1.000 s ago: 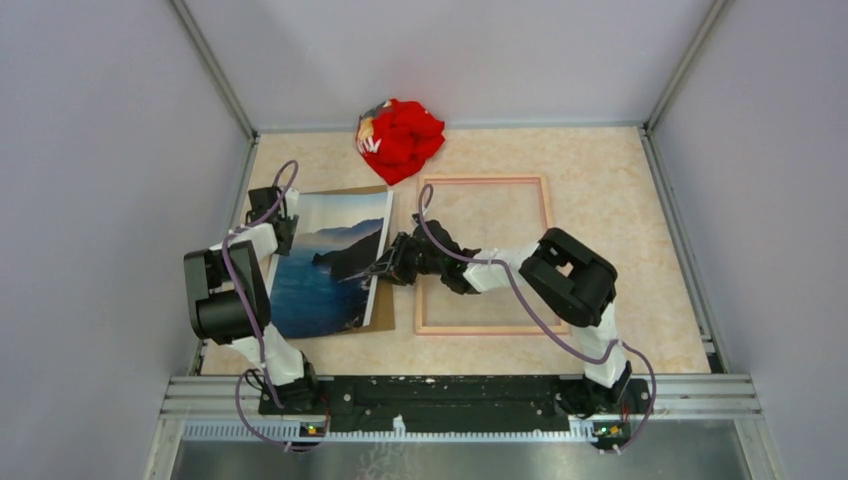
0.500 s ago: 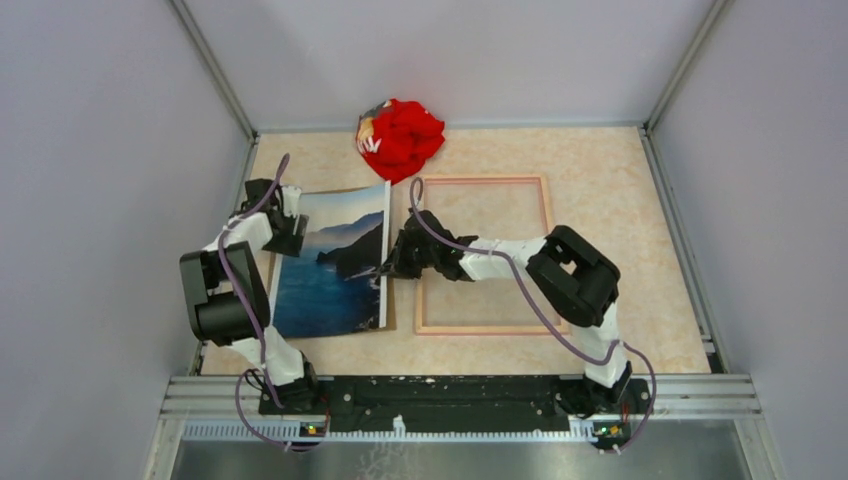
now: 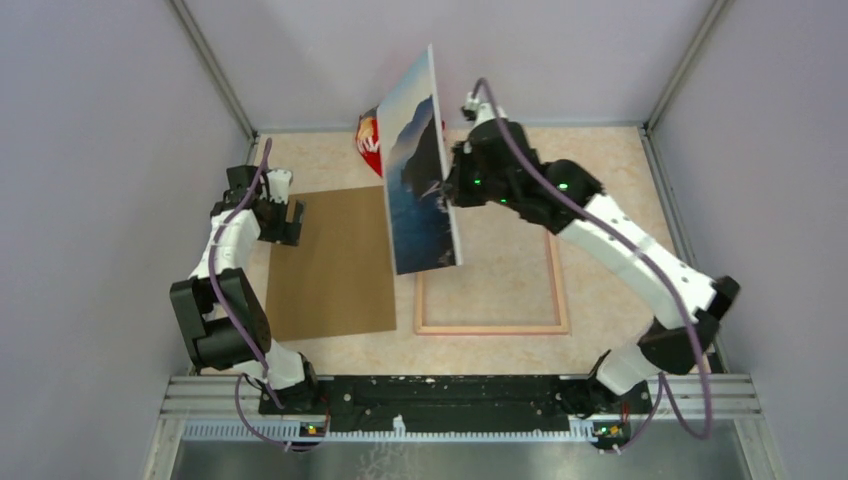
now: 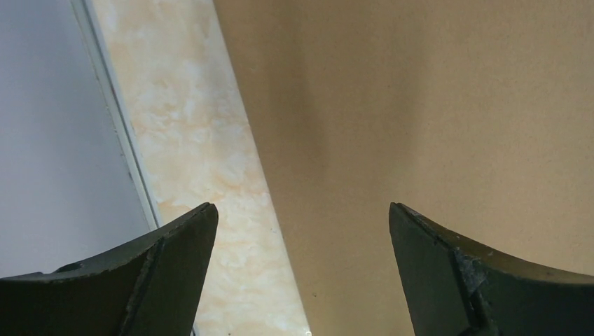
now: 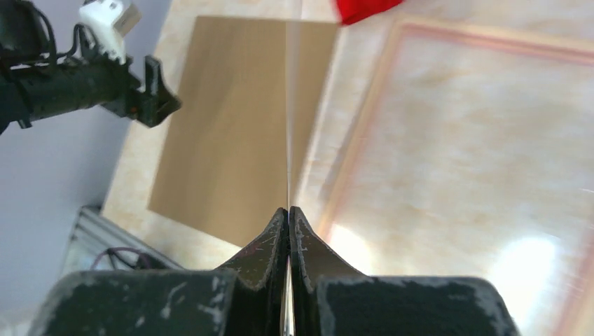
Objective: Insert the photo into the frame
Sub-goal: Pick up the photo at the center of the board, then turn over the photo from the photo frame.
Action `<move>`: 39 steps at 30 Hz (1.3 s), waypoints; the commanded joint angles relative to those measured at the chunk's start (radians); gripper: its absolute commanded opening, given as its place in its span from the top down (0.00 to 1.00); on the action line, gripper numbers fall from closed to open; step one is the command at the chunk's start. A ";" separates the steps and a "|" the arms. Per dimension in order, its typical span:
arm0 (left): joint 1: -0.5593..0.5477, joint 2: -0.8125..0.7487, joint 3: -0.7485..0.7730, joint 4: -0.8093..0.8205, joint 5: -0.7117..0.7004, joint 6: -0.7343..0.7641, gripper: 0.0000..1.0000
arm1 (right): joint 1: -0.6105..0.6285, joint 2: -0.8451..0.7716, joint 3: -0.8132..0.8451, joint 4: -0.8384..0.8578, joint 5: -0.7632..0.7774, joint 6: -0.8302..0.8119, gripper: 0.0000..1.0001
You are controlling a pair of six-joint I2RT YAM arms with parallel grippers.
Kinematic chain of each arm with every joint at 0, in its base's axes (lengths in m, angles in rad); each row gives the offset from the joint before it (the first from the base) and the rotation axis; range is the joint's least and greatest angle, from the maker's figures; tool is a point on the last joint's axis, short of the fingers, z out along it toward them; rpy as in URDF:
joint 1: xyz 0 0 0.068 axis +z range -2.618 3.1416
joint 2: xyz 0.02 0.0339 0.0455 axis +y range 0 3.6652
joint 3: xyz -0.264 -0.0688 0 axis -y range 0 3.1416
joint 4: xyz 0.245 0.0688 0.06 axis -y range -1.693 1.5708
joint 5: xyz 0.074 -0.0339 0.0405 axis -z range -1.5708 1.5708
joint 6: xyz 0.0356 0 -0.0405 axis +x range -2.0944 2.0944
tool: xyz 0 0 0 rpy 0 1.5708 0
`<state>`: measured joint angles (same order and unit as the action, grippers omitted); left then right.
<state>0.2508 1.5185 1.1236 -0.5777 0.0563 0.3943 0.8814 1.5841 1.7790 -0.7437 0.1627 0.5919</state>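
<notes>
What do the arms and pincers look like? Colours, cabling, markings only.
The left arm and right arm: white links, bulky black joint housings, a purple cable looped along each. Green lights glow near the right arm's wrist. The left pincer and right pincer: black tapered fingers, scuffed. No readable markings.

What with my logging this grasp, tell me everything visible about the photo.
The photo is a large thin print: dark mountains, blue water, cloudy sky, narrow white border. It is held in the air, nearly on edge, picture facing left, above the gap between the brown board and the frame. Only the right pincer touches it, shut on one long edge; the wrist view shows it edge-on.
</notes>
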 commanded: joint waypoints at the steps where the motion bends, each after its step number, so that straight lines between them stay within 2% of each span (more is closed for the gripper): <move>1: 0.001 -0.030 -0.028 -0.020 0.018 0.002 0.02 | -0.007 -0.147 0.120 -0.433 0.277 -0.165 1.00; 4: 0.002 -0.022 -0.016 -0.033 0.039 0.003 0.02 | -0.007 -0.152 0.218 -0.558 0.329 -0.190 1.00; 8: 0.002 -0.017 -0.002 -0.045 0.044 0.000 0.03 | 0.025 -0.072 0.317 -0.661 0.345 -0.199 1.00; 15: 0.001 -0.027 -0.010 -0.041 0.019 0.002 0.03 | 0.179 0.207 0.367 -0.754 0.400 -0.172 1.00; 21: 0.002 -0.029 -0.024 -0.030 0.019 0.003 0.03 | 0.240 0.374 0.328 -0.736 0.341 -0.155 1.00; 29: 0.002 -0.031 -0.045 -0.011 0.027 0.002 0.03 | 0.239 0.384 0.226 -0.526 0.304 0.002 1.00; 35: 0.002 -0.038 -0.060 0.000 0.025 0.005 0.04 | 0.230 0.494 0.306 -0.556 0.266 0.177 1.00; 39: 0.001 -0.041 -0.065 0.001 0.026 0.006 0.03 | 0.217 0.545 0.371 -0.605 0.316 0.312 1.00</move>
<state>0.2508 1.5177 1.0706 -0.6018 0.0818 0.3950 1.1160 2.0876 2.0789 -1.3190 0.4488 0.7319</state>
